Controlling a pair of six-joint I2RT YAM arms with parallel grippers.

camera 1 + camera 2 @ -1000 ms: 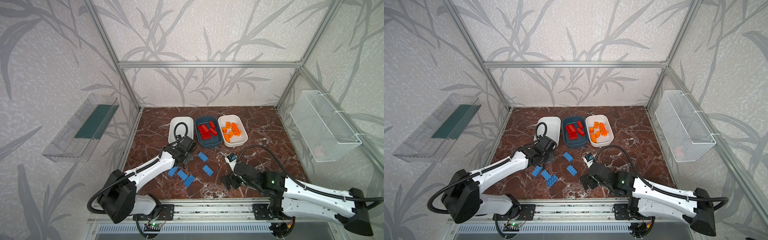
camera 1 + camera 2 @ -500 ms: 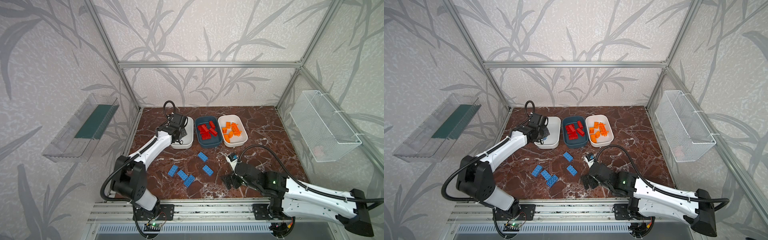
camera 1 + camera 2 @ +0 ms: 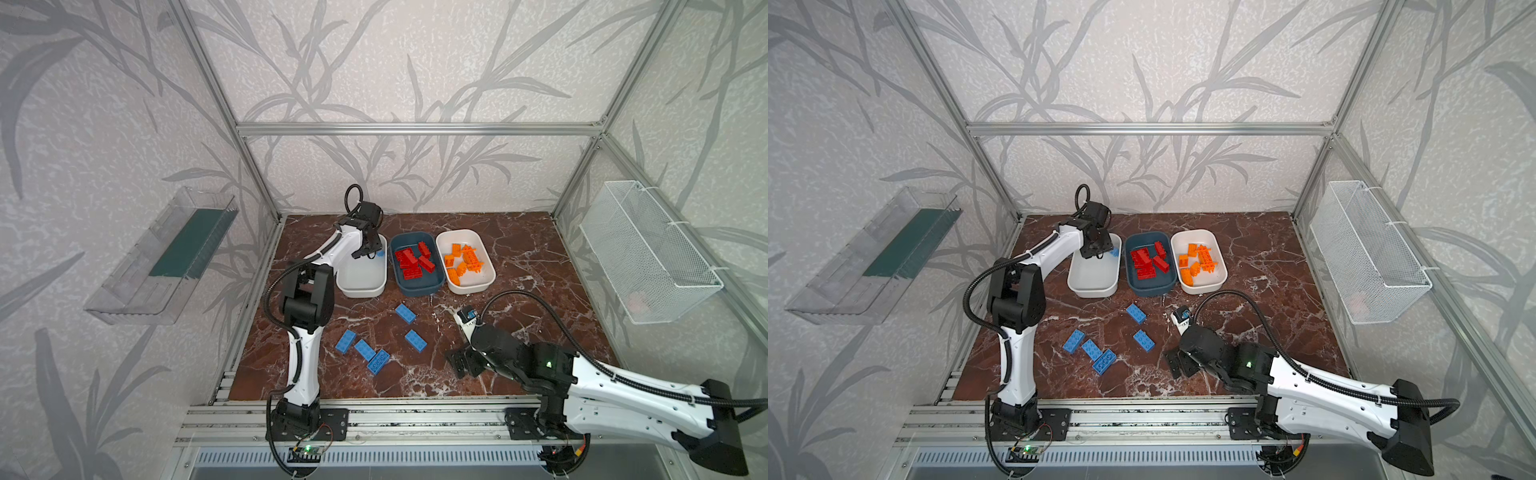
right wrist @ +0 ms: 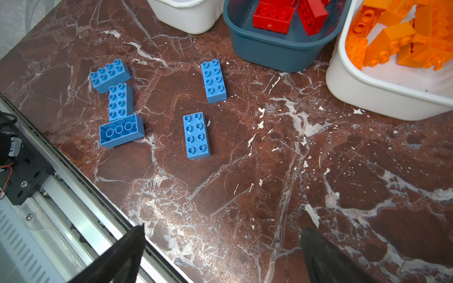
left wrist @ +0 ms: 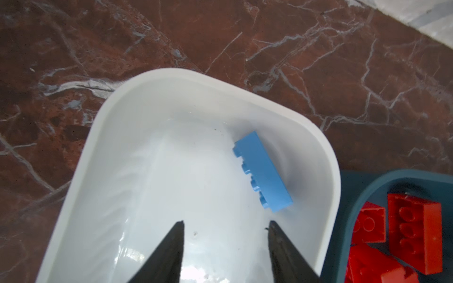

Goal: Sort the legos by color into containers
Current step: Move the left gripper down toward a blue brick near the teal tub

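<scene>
Jaws on my left gripper (image 5: 225, 223) stand partly apart with nothing between them; it hangs over the far end of the left white tub (image 5: 171, 72), fingers pointing down into it. One blue brick (image 5: 263, 171) lies in that tub, tipped on its side with the studs facing the tub's middle, close to the wall nearest the teal tub (image 5: 367, 196); it is clear of both fingers. In a top view I can just make out that brick as a blue speck beside the gripper (image 3: 368, 249).

Jaws on my right gripper (image 4: 223, 227) are spread wide and hold nothing; it hovers low over bare marble table (image 4: 343, 159) near the front rail, well apart from any brick.

The three tubs sit in a row at the back: white on the left (image 3: 361, 286), teal in the middle (image 3: 415, 286) with the red bricks (image 3: 413, 262), white on the right (image 3: 469, 286) with the orange bricks (image 3: 463, 262).

Five blue bricks lie loose on the table in front of the tubs; three form a tight cluster (image 4: 120, 101) near the left arm's side, the nearest of them underside up (image 4: 121, 131); two more lie studs up and separate, one near the teal tub (image 4: 213, 80), one closer to me (image 4: 196, 135).
</scene>
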